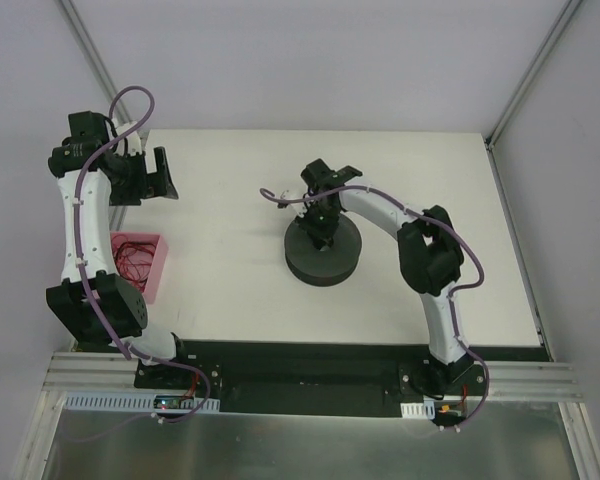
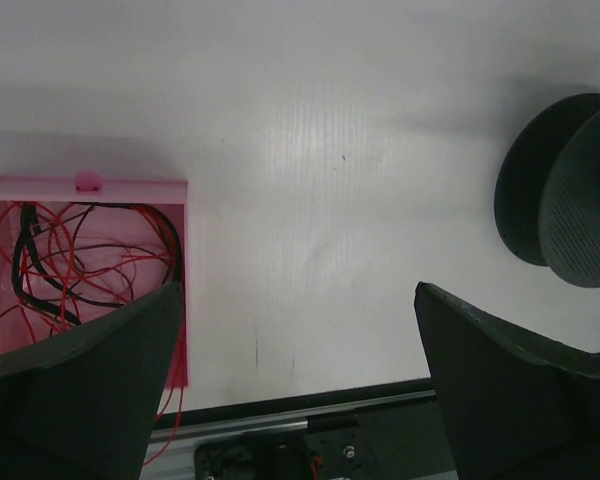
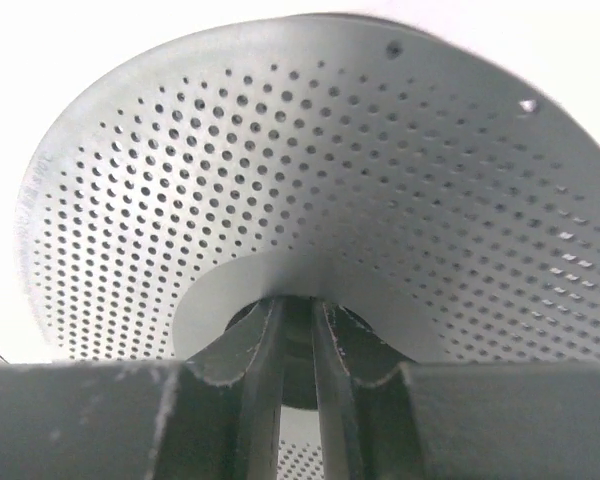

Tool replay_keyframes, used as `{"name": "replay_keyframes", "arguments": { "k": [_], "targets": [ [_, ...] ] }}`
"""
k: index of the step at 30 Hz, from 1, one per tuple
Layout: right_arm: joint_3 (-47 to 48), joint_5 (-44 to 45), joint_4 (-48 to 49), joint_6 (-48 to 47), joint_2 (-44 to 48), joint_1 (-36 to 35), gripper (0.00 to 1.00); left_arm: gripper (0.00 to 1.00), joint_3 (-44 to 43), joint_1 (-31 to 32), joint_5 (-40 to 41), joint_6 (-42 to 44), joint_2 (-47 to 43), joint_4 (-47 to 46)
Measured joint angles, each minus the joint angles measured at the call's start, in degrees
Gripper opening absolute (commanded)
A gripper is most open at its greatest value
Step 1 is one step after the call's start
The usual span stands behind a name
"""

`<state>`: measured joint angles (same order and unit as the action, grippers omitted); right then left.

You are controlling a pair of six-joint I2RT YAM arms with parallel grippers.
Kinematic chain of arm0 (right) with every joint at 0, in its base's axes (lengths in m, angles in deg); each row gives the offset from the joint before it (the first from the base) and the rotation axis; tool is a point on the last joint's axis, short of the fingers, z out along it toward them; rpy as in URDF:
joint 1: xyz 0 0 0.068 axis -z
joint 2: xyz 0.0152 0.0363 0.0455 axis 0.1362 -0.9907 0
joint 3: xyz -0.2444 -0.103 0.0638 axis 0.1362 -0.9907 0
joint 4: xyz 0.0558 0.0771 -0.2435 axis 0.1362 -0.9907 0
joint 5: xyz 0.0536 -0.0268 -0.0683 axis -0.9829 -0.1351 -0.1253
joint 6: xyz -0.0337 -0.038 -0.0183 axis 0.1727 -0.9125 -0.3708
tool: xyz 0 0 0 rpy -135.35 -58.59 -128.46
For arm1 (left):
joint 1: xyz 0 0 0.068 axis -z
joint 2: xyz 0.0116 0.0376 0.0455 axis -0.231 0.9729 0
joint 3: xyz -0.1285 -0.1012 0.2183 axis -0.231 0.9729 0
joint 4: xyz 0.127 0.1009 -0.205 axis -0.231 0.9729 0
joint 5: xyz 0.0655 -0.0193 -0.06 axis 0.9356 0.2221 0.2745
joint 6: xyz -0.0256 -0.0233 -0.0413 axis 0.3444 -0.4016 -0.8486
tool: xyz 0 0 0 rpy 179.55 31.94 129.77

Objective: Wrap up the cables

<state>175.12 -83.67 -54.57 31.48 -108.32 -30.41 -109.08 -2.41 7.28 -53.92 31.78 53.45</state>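
Left arm (image 1: 80, 215), 9 o'clock in overhead view: white tubular links, bulky black joint housings. Right arm (image 1: 380, 208), 3 o'clock: same white-and-black build. Thick purple cable (image 1: 130, 100) ran along each arm, bowed free at joints, pinned by white clips. Left base (image 1: 160, 375), 7 o'clock, black; thin red wiring and small board beside it. Right base (image 1: 435, 378), 5 o'clock, black, orange-red bits below. Left gripper (image 2: 298, 300) fingers (image 2: 90, 390): matte black, broad, wedge-shaped. Right gripper (image 3: 298, 310) fingers (image 3: 250, 370): dark grey, narrow, edges rough.

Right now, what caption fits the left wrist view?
Open left end effector faces a pink bin of tangled red wire and a black spool.
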Motion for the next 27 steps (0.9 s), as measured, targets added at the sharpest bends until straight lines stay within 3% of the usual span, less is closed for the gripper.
{"name": "replay_keyframes", "arguments": {
  "k": [7,12,15,17,21,24,27],
  "targets": [
    [7.91,-3.48,-3.87,0.42,-0.20,0.98,0.28,0.99,-0.94,0.00,-1.75,1.18,0.37,2.43],
    [10.75,-7.43,-6.27,0.17,0.39,1.01,0.36,0.99,-6.71,0.00,-2.14,2.10,3.67,4.63],
    [11.72,-9.25,-7.67,0.17,1.46,1.16,0.48,0.99,-12.61,0.33,-1.20,3.91,7.26,6.99],
    [12.57,-10.47,-8.37,0.22,2.78,1.70,0.62,0.99,-14.93,0.90,0.37,5.66,8.98,8.02],
    [15.13,-12.46,-9.01,0.85,6.03,4.48,0.87,0.99,-13.05,2.99,5.57,9.51,9.60,9.84],
    [17.38,-13.18,-9.14,1.03,8.11,7.98,0.98,0.99,-8.33,2.49,7.56,11.56,9.01,10.80],
    [19.71,-13.35,-10.43,1.14,8.92,11.26,0.96,0.99,-3.63,0.28,9.35,13.51,8.22,11.21]
  ]
}}
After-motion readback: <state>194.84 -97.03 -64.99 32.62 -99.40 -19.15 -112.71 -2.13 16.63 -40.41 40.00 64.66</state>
